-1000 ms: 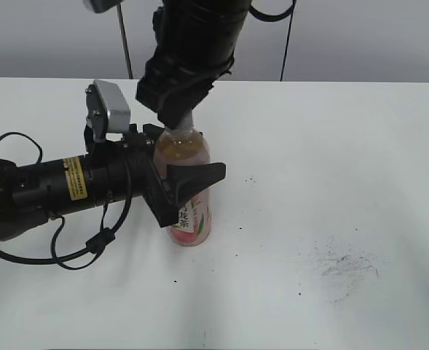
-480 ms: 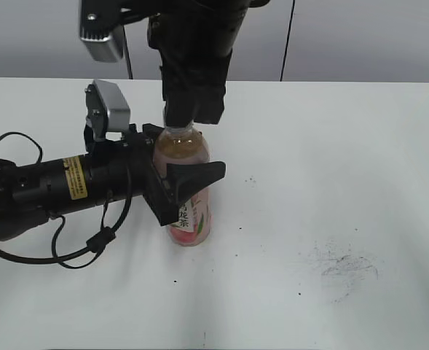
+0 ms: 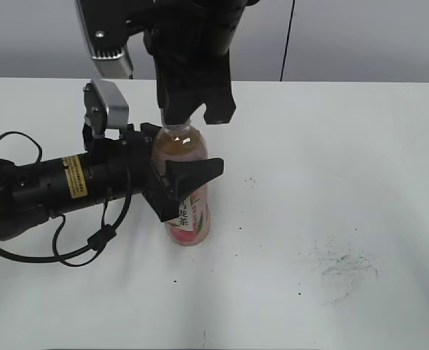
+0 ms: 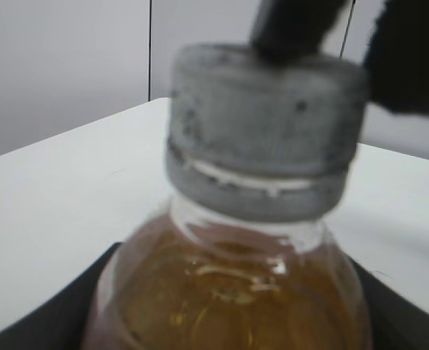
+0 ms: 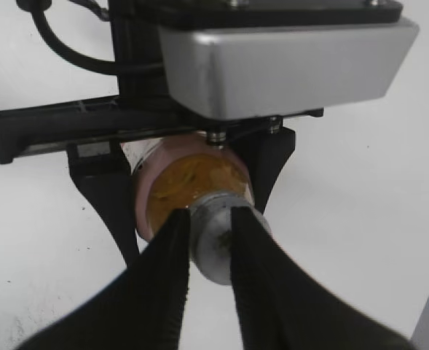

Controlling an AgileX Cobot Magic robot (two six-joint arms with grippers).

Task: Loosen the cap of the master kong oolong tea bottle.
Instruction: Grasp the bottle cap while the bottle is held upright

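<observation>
Your right claw [image 5: 209, 244] comes down from above w/ two matte black tapered fingers [image 5: 163, 284] at the top of the cap [image 5: 215, 244]. In the exterior view the same claw [image 3: 192, 117] sits right over the bottle's neck, so the cap is hidden there. Left wrist view shows the cap [image 4: 265, 131] up close: round, grey-white plastic, scuffed and speckled w/ dark marks, a thin pale ring line round its lower edge, a bit blurred; can't make out the ribbing.

Your left claw [image 3: 172, 182] reaches in sideways, black hard-plastic jaws clamped round the master kong oolong tea bottle [image 3: 189, 219] at mid-body, a silver camera housing [image 3: 106, 108] on top of the wrist.

Bottle stands upright on the tabletop [image 3: 331, 146], roughly centre-left in the exterior view. Clear plastic w/ rounded shoulders, amber tea up near the neck, pink-and-white label w/ vertical characters on the lower part.

Tabletop is smooth white, w/ a grey smudge patch [image 3: 341, 266] well to the right of the bottle, plus small dark specks.
</observation>
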